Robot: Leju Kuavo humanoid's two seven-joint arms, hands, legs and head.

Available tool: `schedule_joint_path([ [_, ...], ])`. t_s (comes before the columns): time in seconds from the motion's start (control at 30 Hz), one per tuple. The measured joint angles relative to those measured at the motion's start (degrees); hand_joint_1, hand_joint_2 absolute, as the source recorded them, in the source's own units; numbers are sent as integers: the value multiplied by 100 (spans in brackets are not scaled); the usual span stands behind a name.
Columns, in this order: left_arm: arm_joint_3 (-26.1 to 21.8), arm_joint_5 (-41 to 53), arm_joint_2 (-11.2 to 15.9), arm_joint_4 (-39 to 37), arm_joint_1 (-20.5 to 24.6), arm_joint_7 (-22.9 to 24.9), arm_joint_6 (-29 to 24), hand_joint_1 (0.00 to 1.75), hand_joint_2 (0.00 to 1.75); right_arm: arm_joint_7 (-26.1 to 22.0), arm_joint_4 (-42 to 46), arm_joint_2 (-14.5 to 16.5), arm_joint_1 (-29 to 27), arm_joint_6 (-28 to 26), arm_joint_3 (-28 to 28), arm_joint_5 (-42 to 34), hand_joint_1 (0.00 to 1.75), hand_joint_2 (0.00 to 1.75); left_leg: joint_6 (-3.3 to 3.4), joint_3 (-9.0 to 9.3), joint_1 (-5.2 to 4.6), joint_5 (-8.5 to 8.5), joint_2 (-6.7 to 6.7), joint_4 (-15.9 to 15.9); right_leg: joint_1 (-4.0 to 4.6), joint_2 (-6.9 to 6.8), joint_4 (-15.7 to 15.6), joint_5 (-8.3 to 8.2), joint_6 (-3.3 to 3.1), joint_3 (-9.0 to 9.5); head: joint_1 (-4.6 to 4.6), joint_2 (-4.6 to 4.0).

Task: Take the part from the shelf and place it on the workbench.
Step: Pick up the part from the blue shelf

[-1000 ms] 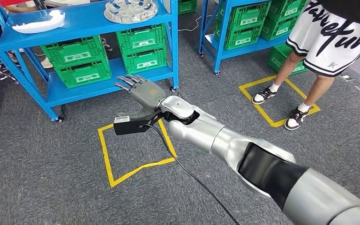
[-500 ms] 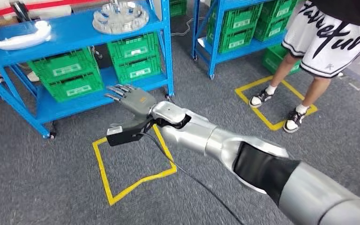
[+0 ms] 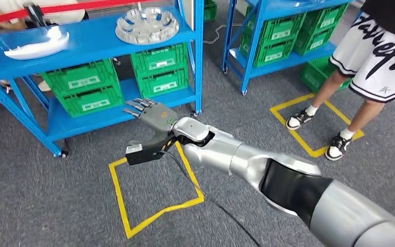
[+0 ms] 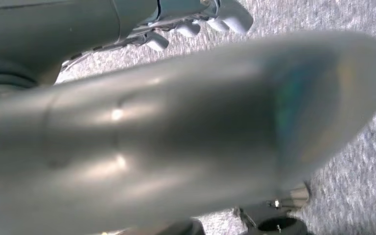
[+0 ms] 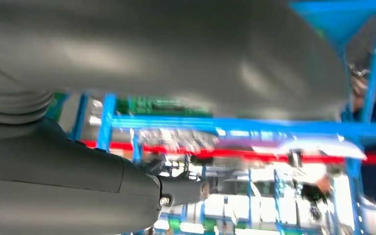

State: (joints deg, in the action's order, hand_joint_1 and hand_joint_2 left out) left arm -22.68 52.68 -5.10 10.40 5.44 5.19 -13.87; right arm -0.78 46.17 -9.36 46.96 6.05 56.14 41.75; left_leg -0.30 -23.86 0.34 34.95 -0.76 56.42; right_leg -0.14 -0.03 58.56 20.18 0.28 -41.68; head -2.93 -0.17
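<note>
on the top board of the blue metal shelf (image 3: 90, 38) lies the part (image 3: 146, 24), a round silvery disc with raised spokes and cut-out pockets, its metal catching the light. near it on the same board rests a white curved shell (image 3: 37, 46), smooth and glossy. below, ribbed green plastic crates (image 3: 118, 77) sit stacked on the lower board. the floor is coarse grey carpet, marked with a square of yellow tape (image 3: 154, 190). the right robot hand (image 3: 151, 116), grey and hard-shelled, hangs in front of the lower shelf with its dark fingers straight and spread, holding nothing; a polished silver arm and a black cable trail behind it. the left robot hand (image 4: 200, 22) shows as pale fingertips over the carpet, too little to tell how it stands. a person in white printed shorts (image 3: 378, 56) stands by a second blue rack (image 3: 283, 31).
</note>
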Motion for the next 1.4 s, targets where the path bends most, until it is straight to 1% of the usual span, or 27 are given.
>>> schedule_joint_path([
  [0.07, -7, 2, 2, 16, 18, -8, 3, 0, 0, 21, 10, -17, 54, -9, 7, -32, 0, 0, -91, 66, 0, -35, 9, 70, 1, 44, -16, 138, -73, 117, -17, 0],
  [0.1, -8, 6, 1, 24, 28, -11, 3, 0, 0, 38, 16, -24, 89, -21, 3, -55, 0, 0, -128, 27, 3, -110, 18, 250, -18, 56, -37, 205, -115, 204, -16, 0],
  [0.17, -8, 13, -2, 32, 67, -7, 3, 0, 0, 82, 19, -43, 116, -58, 1, -91, 0, 0, -185, -346, 11, -195, 32, 891, -49, 68, -63, 334, -175, 416, 5, 0],
  [0.2, -8, 15, -8, 32, 82, -3, 3, 0, 0, 112, 17, -56, 101, -93, 0, -99, 0, 0, -205, -621, 13, -123, 37, 1257, -53, 68, -70, 413, -190, 519, 15, 0],
  [0.27, -8, 11, -11, 31, 76, 10, 3, 0, 0, 171, 14, -81, 49, -182, 1, -88, 0, 0, -226, -1139, 19, 298, 40, 1693, -57, 78, -77, 587, -197, 732, 18, 0],
  [0.3, -9, 5, -11, 30, 61, 14, 1, 0, 0, 194, 11, -99, 29, -224, 1, -83, 0, 0, -224, -1316, 19, 507, 41, 1705, -59, 88, -78, 678, -194, 846, 17, 0],
  [0.33, -11, -3, -11, 30, 44, 15, -1, 0, 0, 208, 6, -122, 16, -258, 1, -79, 0, 0, -214, -1432, 18, 584, 41, 1588, -61, 98, -79, 769, -189, 965, 20, 0],
  [0.37, -16, -13, -11, 29, 29, 10, -4, 0, 0, 219, -5, -153, 8, -300, 1, -69, 0, 0, -198, -1499, 17, 442, 42, 1349, -63, 106, -80, 866, -180, 1093, 19, 0],
  [0.47, -50, -31, -10, 14, -13, -25, -11, 0, 0, 277, -57, -271, -21, -476, -4, -7, 0, 0, -103, -1540, -13, -844, 44, 448, -53, 122, -91, 1152, -108, 1382, 39, 0],
  [0.5, -60, -33, -9, 9, -26, -34, -14, 0, 0, 303, -69, -326, -38, -536, -19, 16, 0, 0, -59, -1518, -26, -1116, 42, 295, -49, 131, -85, 1206, -64, 1459, 54, 0],
  [0.57, -66, -33, -9, 9, -26, -52, -19, 0, 0, 369, -57, -462, -78, -645, -97, 65, 0, 0, 30, -1410, -33, -1157, 30, 230, -39, 138, -40, 1230, 19, 1571, 61, 0],
  [0.6, -71, -32, -9, 12, -24, -57, -20, 0, 0, 400, -35, -553, -108, -695, -166, 88, 0, 0, 77, -1330, -27, -1148, 24, 207, -44, 126, 95, 1180, 53, 1553, 56, 0],
  [0.67, -88, -29, -8, 18, -11, -63, -21, 0, 0, 451, 20, -737, -179, -762, -307, 126, 0, 0, 150, -1168, -15, -1083, 7, 180, -57, 95, 626, 1141, 107, 1244, 31, 0],
  [0.73, -101, -25, -8, 22, -11, -64, -18, 0, 0, 497, 98, -914, -314, -806, -430, 151, 0, 0, 187, -1039, -14, -958, -10, 171, -66, 75, 1262, 1374, 155, 736, 8, 0],
  [0.8, -105, -23, -12, 23, -36, -64, -9, 0, 0, 546, 200, -1071, -487, -828, -531, 190, 0, 0, 188, -891, -13, -815, -21, 172, -71, 68, 1486, 1688, 181, 352, -7, 0],
  [0.83, -107, -22, -14, 22, -49, -64, -4, 0, 0, 573, 258, -1136, -561, -826, -579, 221, 0, 0, 177, -809, -11, -745, -24, 175, -76, 60, 1357, 1676, 186, 275, -11, 0],
  [0.87, -109, -22, -17, 22, -56, -64, -1, 0, 0, 600, 316, -1198, -623, -820, -622, 256, 0, 0, 162, -726, -8, -674, -24, 178, -83, 47, 1078, 1504, 193, 278, -15, 0],
  [0.93, -116, -22, -21, 23, -54, -68, 3, 0, 0, 638, 420, -1301, -717, -809, -704, 306, 0, 0, 112, -583, -9, -535, -23, 188, -97, -16, 385, 897, 198, 419, -15, 0],
  [1.0, -136, -22, -20, 27, -49, -72, 5, 0, 0, 654, 495, -1372, -787, -799, -757, 324, 0, 0, 38, -477, -24, -415, -14, 175, -81, -78, 67, 567, 140, 540, -19, 0],
  [1.07, -153, -14, -17, 34, -39, -75, 8, 0, 0, 664, 580, -1429, -837, -788, -809, 330, 0, 0, -46, -401, -36, -396, 0, 226, -73, -72, 59, 573, 33, 614, -26, 0],
  [1.13, -156, 2, -16, 40, -20, -78, 14, 0, 0, 670, 665, -1484, -876, -779, -875, 342, 0, 0, -113, -511, -31, -459, 20, 513, -92, -44, 30, 595, -59, 717, -24, 0],
  [1.2, -156, 19, -19, 42, -6, -78, 23, 0, 0, 682, 714, -1512, -916, -762, -922, 357, 0, 0, -154, -925, -21, -411, 40, 1102, -95, -27, 5, 668, -115, 828, -11, 0],
  [1.27, -156, 28, -25, 41, -8, -70, 31, 0, 0, 684, 745, -1518, -980, -745, -944, 367, 0, 0, -165, -1449, -21, -132, 44, 1707, -84, -7, -3, 773, -137, 935, -5, 0],
  [1.3, -156, 34, -28, 40, -12, -66, 34, 0, 0, 680, 759, -1520, -1018, -738, -949, 374, 0, 0, -154, -1645, -23, 3, 44, 1837, -74, 5, -4, 833, -144, 997, -3, 0],
  [1.33, -156, 42, -31, 40, -15, -60, 37, 0, 0, 675, 772, -1522, -1053, -731, -955, 384, 0, 0, -131, -1758, -29, 48, 44, 1803, -62, 14, -4, 896, -149, 1068, -3, 0],
  [1.37, -156, 53, -33, 40, -16, -55, 38, 0, 0, 669, 784, -1523, -1076, -725, -964, 396, 0, 0, -93, -1782, -42, -40, 44, 1609, -48, 20, -5, 957, -152, 1144, -4, 0],
  [1.4, -156, 66, -33, 40, -15, -51, 38, 0, 0, 663, 795, -1525, -1089, -719, -982, 409, 0, 0, -36, -1741, -65, -272, 44, 1285, -34, 23, -8, 1021, -153, 1222, -3, 0],
])
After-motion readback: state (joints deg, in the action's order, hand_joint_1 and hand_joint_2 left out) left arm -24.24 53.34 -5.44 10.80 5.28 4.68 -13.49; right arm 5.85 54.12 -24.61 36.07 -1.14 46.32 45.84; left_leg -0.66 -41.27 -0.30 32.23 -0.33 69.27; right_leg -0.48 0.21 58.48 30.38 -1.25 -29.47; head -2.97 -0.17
